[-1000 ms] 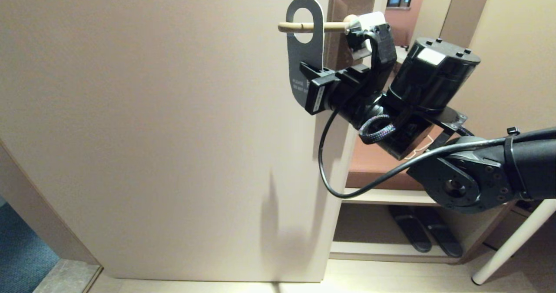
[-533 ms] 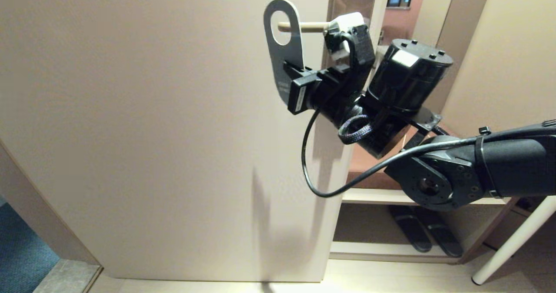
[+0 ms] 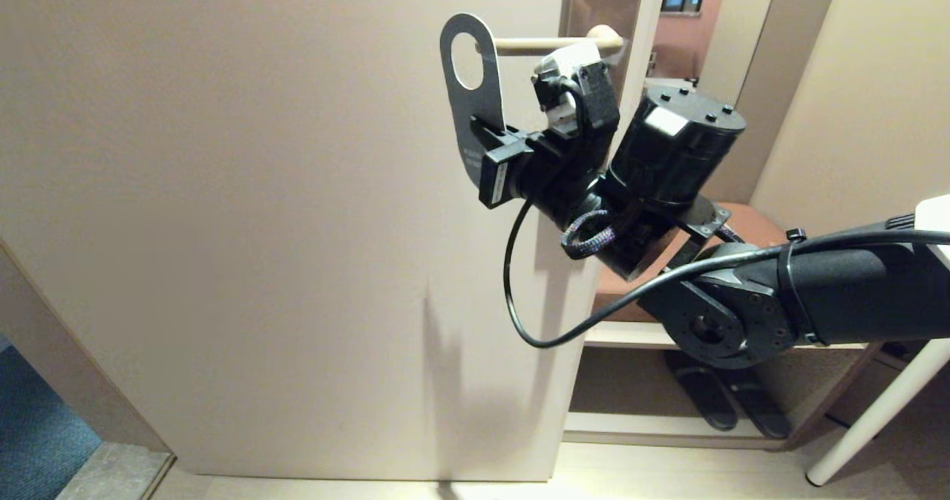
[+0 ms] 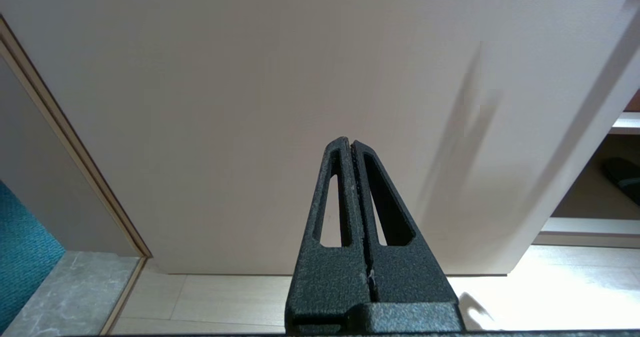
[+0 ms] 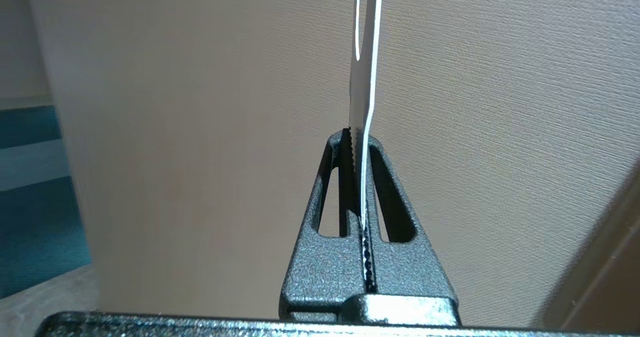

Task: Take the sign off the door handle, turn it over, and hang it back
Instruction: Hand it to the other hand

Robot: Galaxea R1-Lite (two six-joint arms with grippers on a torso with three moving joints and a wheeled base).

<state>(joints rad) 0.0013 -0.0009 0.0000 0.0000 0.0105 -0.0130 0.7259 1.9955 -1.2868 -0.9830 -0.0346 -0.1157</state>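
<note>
Right gripper (image 3: 481, 125) pinches the sign (image 3: 470, 88) tight, its hole just clear of the door handle (image 3: 558, 42). Best to pull farther from the door's upper right edge before turning it. Left gripper (image 4: 351, 147), fingers pressed together on nothing, sits low.

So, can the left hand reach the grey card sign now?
Probably not soon: the left hand sits low facing the beige door, while the grey card sign is high, clamped in the right hand.

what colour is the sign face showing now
Dark grey-blue, on the sign held by the right gripper; head view.
</note>
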